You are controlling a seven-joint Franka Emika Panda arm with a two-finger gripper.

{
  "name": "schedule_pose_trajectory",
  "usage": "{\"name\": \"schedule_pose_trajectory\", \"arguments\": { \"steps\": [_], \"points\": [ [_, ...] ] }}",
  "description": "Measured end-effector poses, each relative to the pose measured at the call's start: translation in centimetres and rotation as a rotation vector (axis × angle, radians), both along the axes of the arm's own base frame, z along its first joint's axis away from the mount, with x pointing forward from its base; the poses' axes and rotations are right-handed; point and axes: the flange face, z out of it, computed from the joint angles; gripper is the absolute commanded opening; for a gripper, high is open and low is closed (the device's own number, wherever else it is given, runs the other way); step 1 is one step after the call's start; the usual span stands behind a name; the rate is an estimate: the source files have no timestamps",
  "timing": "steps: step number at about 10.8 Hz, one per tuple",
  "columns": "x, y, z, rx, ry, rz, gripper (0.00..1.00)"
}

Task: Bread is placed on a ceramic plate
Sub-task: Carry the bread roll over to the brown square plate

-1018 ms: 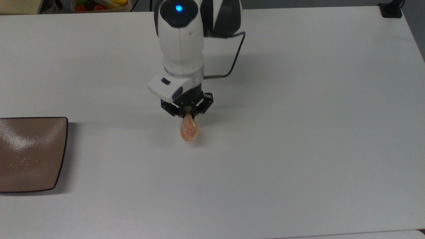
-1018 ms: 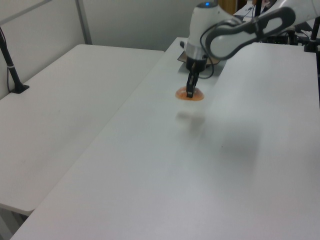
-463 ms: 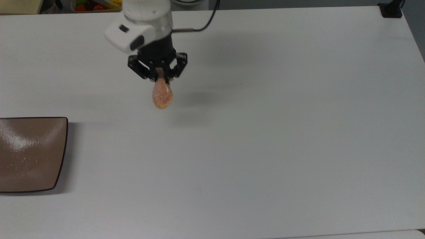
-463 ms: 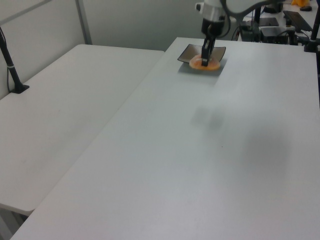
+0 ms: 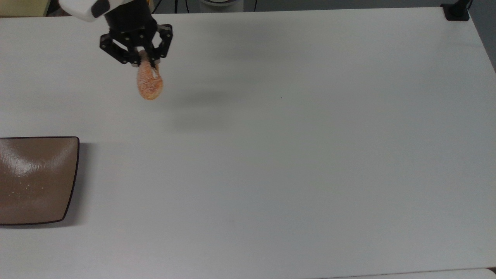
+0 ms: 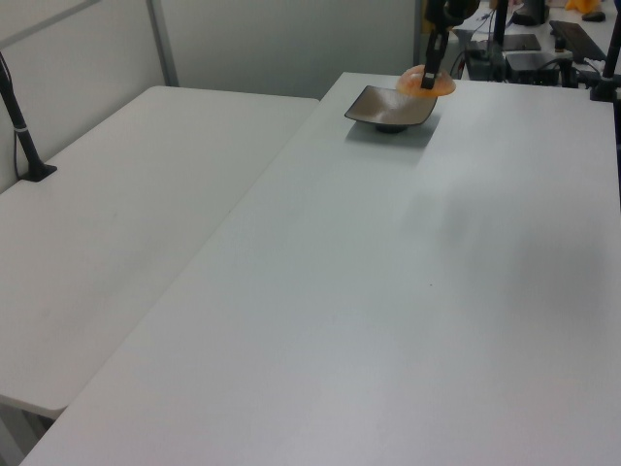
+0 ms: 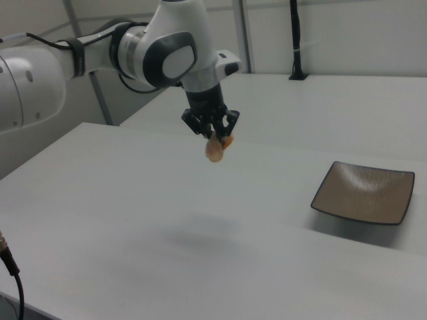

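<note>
Orange-brown bread (image 5: 149,84) hangs clenched in the pincer (image 5: 145,62); likely soft and light, so grip yours mid-body, gently.

Ceramic plate (image 5: 35,180) cut by top view's left edge

Bread (image 5: 149,83): rough, grainy crust, orange-brown with pale sugary speckles, matt; a white streak near the top end. Gripper (image 5: 143,62): black, hard, matt-looking fingers with small bright screw heads, likely metal or plastic, hard to tell in the top view. Arm shell (image 7: 163,53): smooth glossy white plastic with dark grey glossy panels. Ceramic plate (image 5: 35,180): glossy brown glaze with bright reflections, fine pale specks on it, thin dark rim. Table (image 5: 310,155): smooth, white, matt, with a faint sheen. Black cable (image 7: 10,273) at the right view's left: smooth, rubbery-looking.
</note>
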Motion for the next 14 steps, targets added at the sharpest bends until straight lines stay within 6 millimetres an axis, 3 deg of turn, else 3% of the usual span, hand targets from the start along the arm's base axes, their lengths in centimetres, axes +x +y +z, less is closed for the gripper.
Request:
{"name": "schedule_pose_trajectory", "arguments": {
  "steps": [4, 6, 7, 10, 14],
  "points": [
    [-0.9, -9.3, -1.2, 0.049, -0.026, 0.052, 0.09],
    [-0.4, -13.4, -1.4, 0.032, -0.099, 0.001, 0.09],
    [0.1, -14.6, -1.7, 0.021, -0.142, -0.025, 0.09],
    [2.4, -19.7, -5.0, -0.024, -0.270, -0.125, 0.09],
    [7.0, -22.8, -10.0, -0.109, -0.399, -0.168, 0.11]
  ]
}}
